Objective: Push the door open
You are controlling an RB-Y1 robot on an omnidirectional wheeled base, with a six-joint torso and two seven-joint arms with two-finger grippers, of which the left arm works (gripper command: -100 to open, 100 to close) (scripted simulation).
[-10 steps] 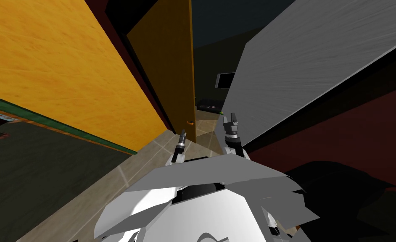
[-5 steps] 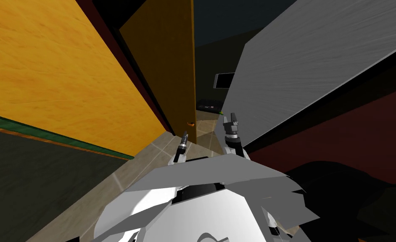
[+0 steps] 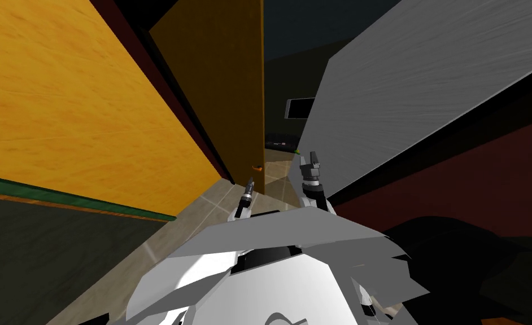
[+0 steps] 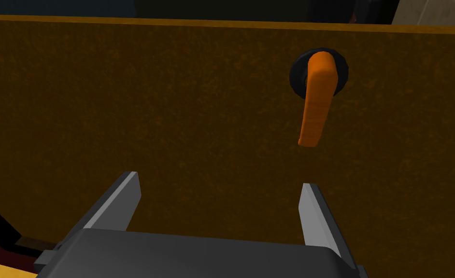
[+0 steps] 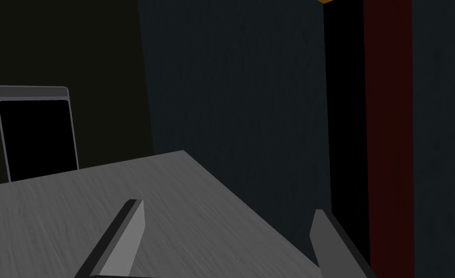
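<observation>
My base has edged forward in the last second, bringing the left gripper (image 4: 219, 181), jaws released and empty, close to the door (image 4: 149, 111) straight ahead. Its handle (image 4: 316, 101) lies just beyond one fingertip. The door is ajar, so the push can likely begin. The right gripper (image 5: 227, 207) idles, also released.

Beyond the door (image 3: 219, 84), small items (image 3: 283, 145) unidentifiable.

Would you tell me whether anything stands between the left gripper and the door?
Nothing visible does: the open left gripper faces the bare brown door directly. The orange lever handle sits beyond one finger, not in between.
</observation>
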